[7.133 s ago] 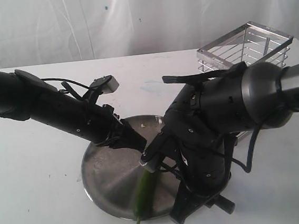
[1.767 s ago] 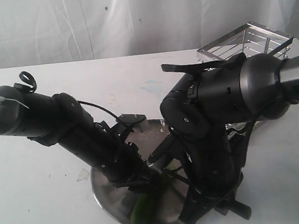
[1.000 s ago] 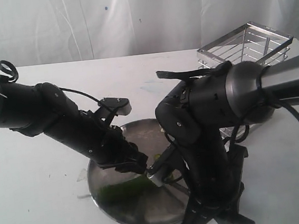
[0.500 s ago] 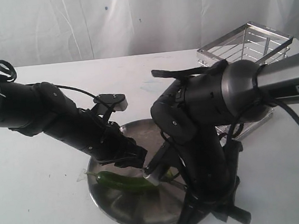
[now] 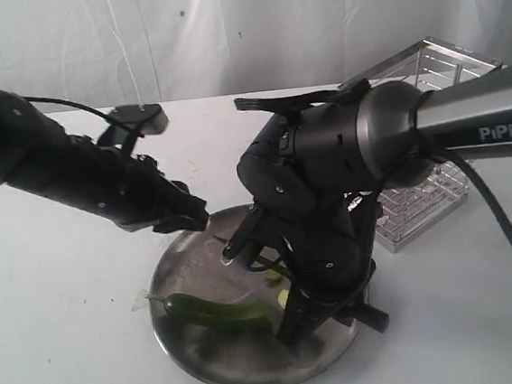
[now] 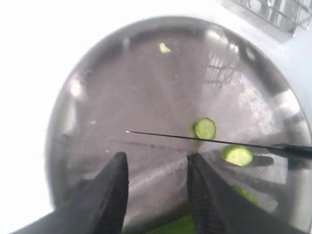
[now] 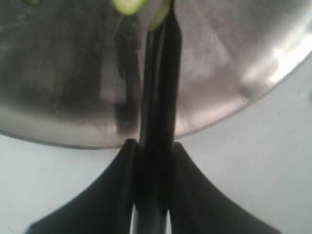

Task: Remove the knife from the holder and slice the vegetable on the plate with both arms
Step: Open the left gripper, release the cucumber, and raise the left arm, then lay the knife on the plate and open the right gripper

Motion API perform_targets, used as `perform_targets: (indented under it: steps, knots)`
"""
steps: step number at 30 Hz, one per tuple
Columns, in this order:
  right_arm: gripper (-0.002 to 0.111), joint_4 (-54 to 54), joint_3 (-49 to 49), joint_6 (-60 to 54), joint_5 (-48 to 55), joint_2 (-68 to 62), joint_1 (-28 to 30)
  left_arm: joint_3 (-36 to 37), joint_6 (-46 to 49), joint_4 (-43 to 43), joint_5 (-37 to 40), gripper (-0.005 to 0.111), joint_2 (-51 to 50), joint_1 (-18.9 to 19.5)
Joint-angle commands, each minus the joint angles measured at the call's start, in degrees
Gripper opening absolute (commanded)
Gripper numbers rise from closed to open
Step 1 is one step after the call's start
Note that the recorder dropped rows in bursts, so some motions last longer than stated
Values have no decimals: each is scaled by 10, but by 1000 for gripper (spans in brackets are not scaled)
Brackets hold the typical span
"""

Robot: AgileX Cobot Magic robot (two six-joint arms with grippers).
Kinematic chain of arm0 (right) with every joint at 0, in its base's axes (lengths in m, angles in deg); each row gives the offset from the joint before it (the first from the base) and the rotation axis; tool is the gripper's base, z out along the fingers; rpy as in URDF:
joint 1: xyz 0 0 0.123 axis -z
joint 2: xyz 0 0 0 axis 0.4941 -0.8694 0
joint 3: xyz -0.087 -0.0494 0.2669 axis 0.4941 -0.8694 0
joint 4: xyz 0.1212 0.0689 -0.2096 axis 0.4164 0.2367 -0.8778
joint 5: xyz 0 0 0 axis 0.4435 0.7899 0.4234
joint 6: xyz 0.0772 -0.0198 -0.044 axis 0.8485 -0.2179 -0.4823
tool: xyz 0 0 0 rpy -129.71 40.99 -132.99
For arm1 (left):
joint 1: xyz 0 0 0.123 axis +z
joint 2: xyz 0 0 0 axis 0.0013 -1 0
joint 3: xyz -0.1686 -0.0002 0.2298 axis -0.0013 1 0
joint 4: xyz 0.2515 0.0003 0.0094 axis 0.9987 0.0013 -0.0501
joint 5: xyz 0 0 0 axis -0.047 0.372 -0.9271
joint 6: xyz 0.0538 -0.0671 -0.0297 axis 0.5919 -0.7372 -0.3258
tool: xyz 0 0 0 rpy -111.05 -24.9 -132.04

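Observation:
The green chilli (image 5: 215, 311) lies free on the front left of the steel plate (image 5: 195, 269); only its edge (image 6: 181, 226) shows in the left wrist view. My left gripper (image 5: 191, 219) hangs open above the plate's left rim, its fingers (image 6: 115, 181) apart with nothing between them. My right gripper (image 7: 153, 146) is shut on the black handle of the knife (image 7: 159, 83). The thin dark blade (image 6: 209, 141) lies across the plate, above it, beside two cut slices (image 6: 205, 128). The right arm hides the right gripper in the exterior view.
The wire holder (image 5: 425, 201) stands behind the right arm at the plate's right (image 6: 275, 12). One small cut bit (image 6: 164, 48) lies near the plate's far rim. White tabletop (image 5: 61, 338) surrounds the plate, with a white curtain behind.
My left gripper has let go of the chilli and lifted back to the upper left. The chilli stays on the plate. The right arm has risen slightly with the knife.

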Motion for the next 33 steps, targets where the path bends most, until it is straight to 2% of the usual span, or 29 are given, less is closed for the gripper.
perform_targets:
  steps: [1,6,9,12,15,18,20,27,29,31,32,33]
  knots:
    - [0,3,3,15,-51,-6,7,0,-5,-4,51,44,41,61]
    - [0,55,3,42,-138,-6,27,15,-5,-5,86,44,81,125]
    - [3,124,3,23,-178,-6,49,46,-5,-10,69,44,106,140]
    - [16,197,3,-15,-191,-11,71,77,17,-41,54,44,128,140]
    - [31,218,3,-22,-193,-16,84,102,59,-88,54,44,148,140]
    - [41,223,3,-22,-202,-13,86,121,67,-99,52,44,168,140]
    - [43,226,0,-22,-219,-8,86,130,67,-100,48,44,184,140]
    - [43,233,-32,-20,-295,58,86,177,70,-117,29,43,275,140]
    - [42,239,-57,-19,-333,99,85,197,70,-139,15,39,310,140]
    - [34,246,-91,-19,-378,148,81,218,72,-160,9,28,353,140]
    - [19,246,-129,-19,-425,199,73,235,86,-178,9,13,396,140]
    - [10,246,-152,-19,-455,230,64,246,95,-194,9,5,423,140]
